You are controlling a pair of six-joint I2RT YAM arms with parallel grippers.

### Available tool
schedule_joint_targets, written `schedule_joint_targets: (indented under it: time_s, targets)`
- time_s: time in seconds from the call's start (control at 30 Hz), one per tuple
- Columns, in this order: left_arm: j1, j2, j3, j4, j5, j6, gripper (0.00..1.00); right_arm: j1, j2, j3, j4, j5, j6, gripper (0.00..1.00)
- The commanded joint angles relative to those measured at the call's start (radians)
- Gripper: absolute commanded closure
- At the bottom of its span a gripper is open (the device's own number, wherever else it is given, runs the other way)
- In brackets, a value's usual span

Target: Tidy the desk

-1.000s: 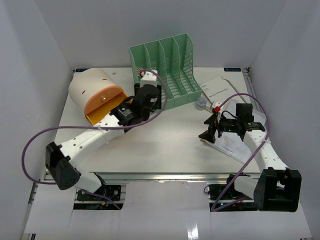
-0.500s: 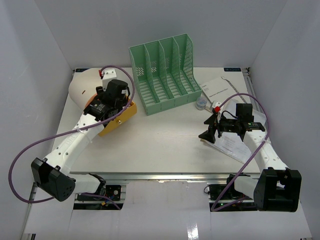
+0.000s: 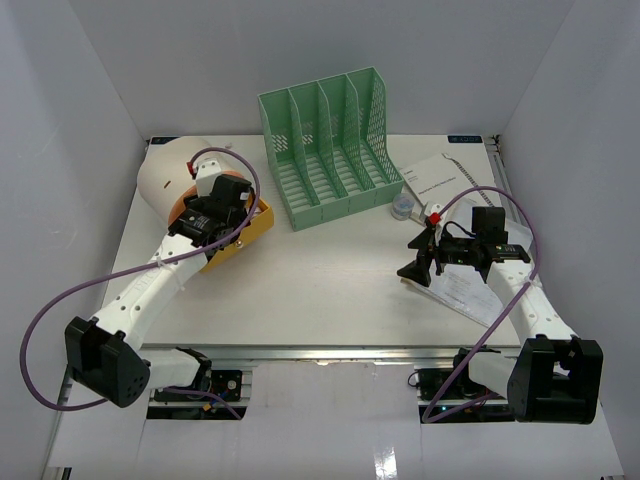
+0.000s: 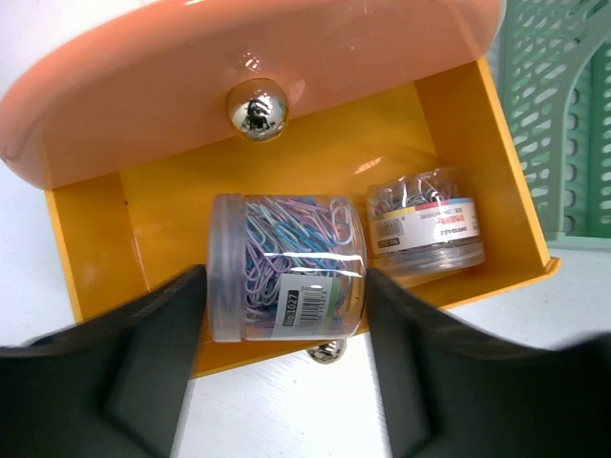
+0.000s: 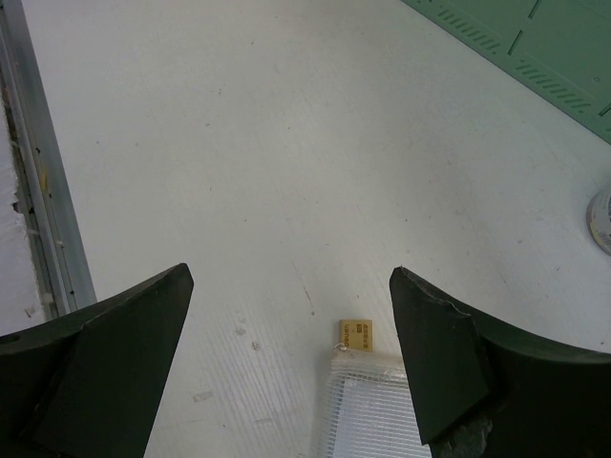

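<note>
Over the open drawer, far left of the desk: the left gripper (image 4: 284, 307) hangs with a jar of paper clips (image 4: 286, 250) between its fingers.
Left hand state: one finger stands against each end of the jar. Whether they press it or only flank it, I cannot tell.
Jar's lie: on its side on the floor of the yellow drawer (image 4: 162, 205), with its long axis seemingly running from finger to finger.
Neighbour: a second jar of clips (image 4: 425, 224) lies just beside it to the right, in the same drawer and apart from the fingers.
Drawer: pulled out from the peach drawer box (image 3: 168, 178), under an upper front with a chrome knob (image 4: 256, 113). Its own front edge is nearest the wrist.
Deciding relation: the jar sits straight below the left hand and inside the drawer walls, so the way out is probably upward, and the drawer would shut by a push away from the wrist.
Right hand state: the right gripper (image 5: 291, 279) is spread wide with nothing in it, low over a mesh pouch (image 5: 372, 415) with a tan tag.
Nearer arm: the left, since the right is well apart across the tabletop.
Desk: the desk (image 3: 320, 285) lies under both arms, with the green file rack (image 3: 330, 150) and a spiral notebook (image 3: 440, 178) at its far side.
</note>
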Motion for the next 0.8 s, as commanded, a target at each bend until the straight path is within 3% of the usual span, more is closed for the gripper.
schedule_joint_targets:
  time_s: [0.0, 0.13, 0.27, 0.37, 0.5, 0.63, 0.77]
  targets:
    - [0.003, -0.028, 0.036, 0.031, 0.043, -0.022, 0.19, -0.007, -0.006, 0.031, 0.034, -0.006, 0.018, 0.10]
    - [0.004, -0.033, 0.046, 0.039, 0.065, -0.006, 0.03, -0.007, 0.012, 0.040, 0.127, 0.100, 0.157, 0.10]
    - [0.003, -0.055, 0.045, 0.040, 0.073, 0.002, 0.02, -0.005, 0.025, 0.065, 0.244, 0.254, 0.340, 0.10]
    - [0.003, -0.101, 0.045, 0.056, 0.113, 0.026, 0.02, 0.022, 0.061, 0.084, 0.375, 0.553, 0.484, 0.10]
    - [0.003, -0.262, -0.002, 0.180, 0.368, 0.142, 0.02, 0.089, 0.220, 0.193, 0.373, 0.885, 0.530, 0.10]
    - [0.003, -0.462, -0.139, 0.334, 0.710, 0.183, 0.02, 0.110, 0.399, 0.321, 0.334, 0.879, 0.548, 0.10]
    - [0.003, -0.631, -0.221, 0.339, 0.808, 0.136, 0.02, 0.149, 0.524, 0.412, 0.353, 0.909, 0.544, 0.10]
